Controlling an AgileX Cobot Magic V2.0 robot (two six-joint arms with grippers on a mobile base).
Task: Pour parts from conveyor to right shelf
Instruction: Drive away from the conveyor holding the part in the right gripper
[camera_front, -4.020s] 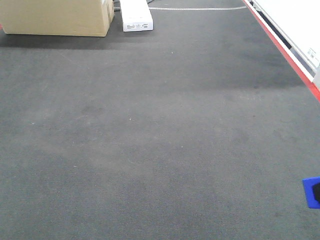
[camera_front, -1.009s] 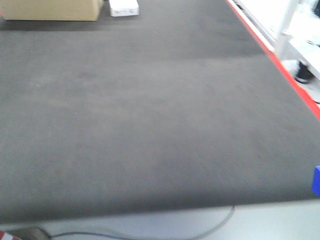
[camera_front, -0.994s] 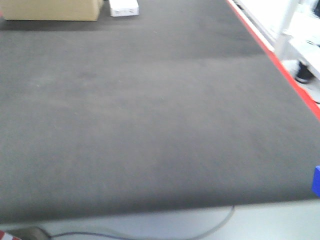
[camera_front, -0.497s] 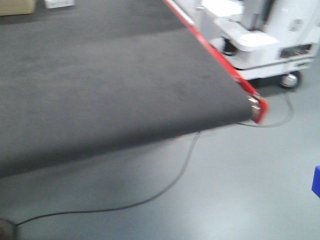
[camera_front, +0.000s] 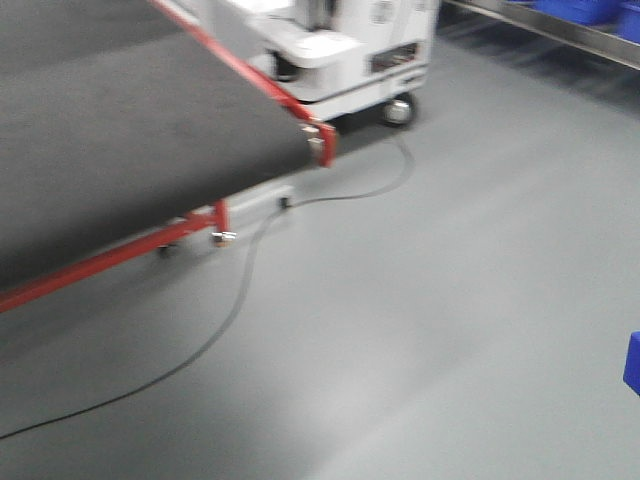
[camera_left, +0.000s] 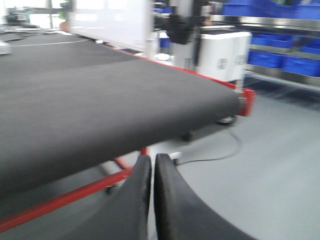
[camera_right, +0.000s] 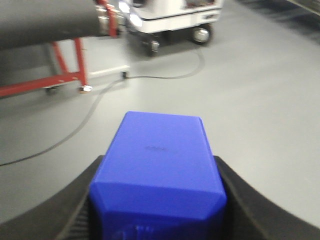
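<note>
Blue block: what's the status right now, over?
Left jaws shut, empty. Right jaws shut on blue block. Black cable lies across floor ahead.

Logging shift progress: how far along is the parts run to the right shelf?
Done: the blue part is off the conveyor, clamped in the right gripper. In hand: it hangs over the grey floor, with the right shelf and its blue tubs ahead. Left: reaching the shelf and tipping the part into a tub.
</note>
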